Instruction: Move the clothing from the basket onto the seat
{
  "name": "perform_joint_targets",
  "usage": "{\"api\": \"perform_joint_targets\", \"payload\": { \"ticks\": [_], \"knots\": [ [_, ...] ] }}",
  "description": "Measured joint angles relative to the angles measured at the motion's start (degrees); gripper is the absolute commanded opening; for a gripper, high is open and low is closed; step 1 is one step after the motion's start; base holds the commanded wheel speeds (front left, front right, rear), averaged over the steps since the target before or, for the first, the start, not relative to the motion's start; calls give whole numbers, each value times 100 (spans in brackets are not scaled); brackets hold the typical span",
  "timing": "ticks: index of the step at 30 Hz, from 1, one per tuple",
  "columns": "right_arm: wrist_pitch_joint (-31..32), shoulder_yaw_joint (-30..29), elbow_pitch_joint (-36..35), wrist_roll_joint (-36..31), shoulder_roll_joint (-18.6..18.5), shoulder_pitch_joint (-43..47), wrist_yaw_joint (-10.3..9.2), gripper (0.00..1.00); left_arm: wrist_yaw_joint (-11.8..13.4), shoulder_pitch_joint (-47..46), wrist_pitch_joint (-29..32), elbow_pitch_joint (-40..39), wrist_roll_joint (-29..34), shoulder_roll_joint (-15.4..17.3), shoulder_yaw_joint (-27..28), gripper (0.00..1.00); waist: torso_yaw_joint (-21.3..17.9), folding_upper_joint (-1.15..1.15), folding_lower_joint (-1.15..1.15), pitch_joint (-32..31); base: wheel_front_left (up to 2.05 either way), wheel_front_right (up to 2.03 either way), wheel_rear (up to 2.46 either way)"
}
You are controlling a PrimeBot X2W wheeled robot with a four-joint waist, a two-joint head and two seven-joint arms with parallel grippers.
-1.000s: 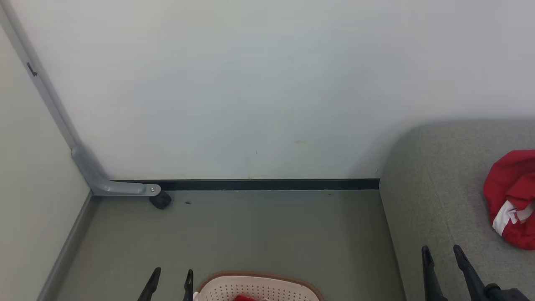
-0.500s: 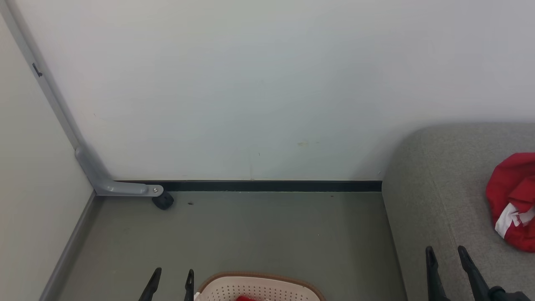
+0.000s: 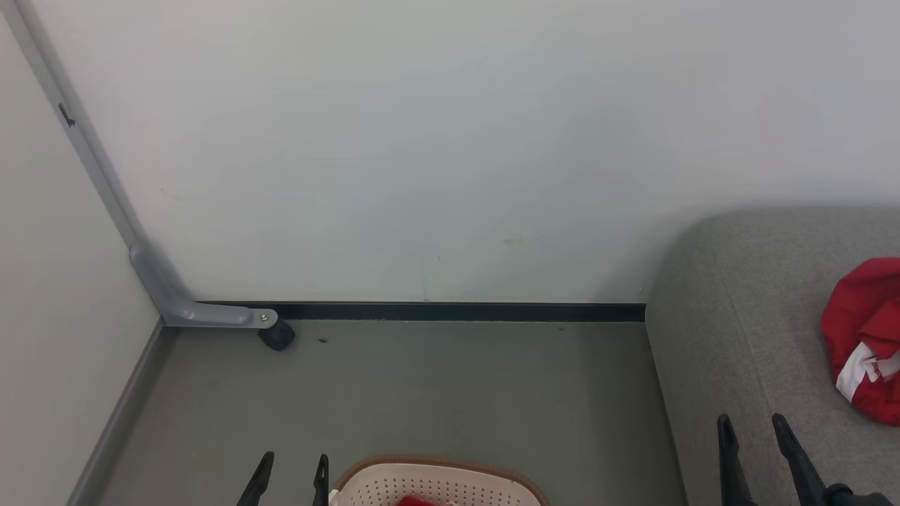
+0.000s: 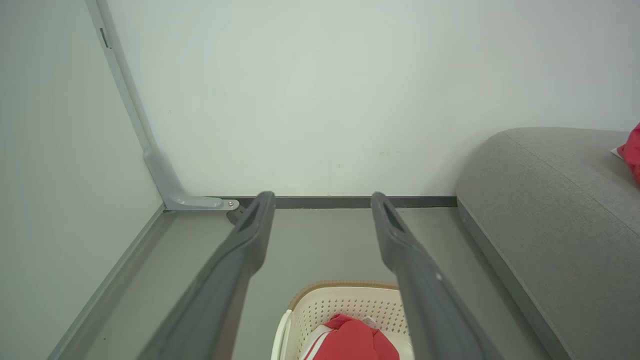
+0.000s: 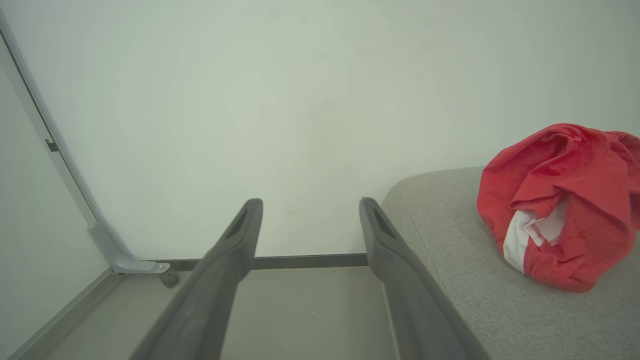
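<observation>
Both hands are empty. The left hand point(image 3: 294, 460) has its two dark fingers spread apart over the grey floor point(image 3: 422, 386), just beside the cream-white perforated plastic basket with the brown rim point(image 3: 436, 464). A red garment with white stripes point(image 4: 350, 342) lies inside that basket. The right hand point(image 3: 751, 422) is spread open too, gripping nothing, over the front edge of the big grey woven-fabric sofa seat point(image 3: 731, 316). A crumpled red garment with a white band point(image 5: 560, 200) lies on the seat to the right of that hand, not touching it. There's a plain white wall point(image 3: 450, 140) behind it all.
</observation>
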Motion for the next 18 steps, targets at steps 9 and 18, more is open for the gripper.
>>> {"api": "perform_joint_targets", "payload": {
  "ticks": [9,18],
  "knots": [
    [8,10,-62,0,0,1,-48,100,0,-3,92,120,40,-23,43,100,17,0,0,14,0,0,0],
    [52,80,-245,-48,2,-29,-47,100,-3,-123,365,724,41,-177,-148,100,-41,0,0,119,0,0,0]
  ]
}}
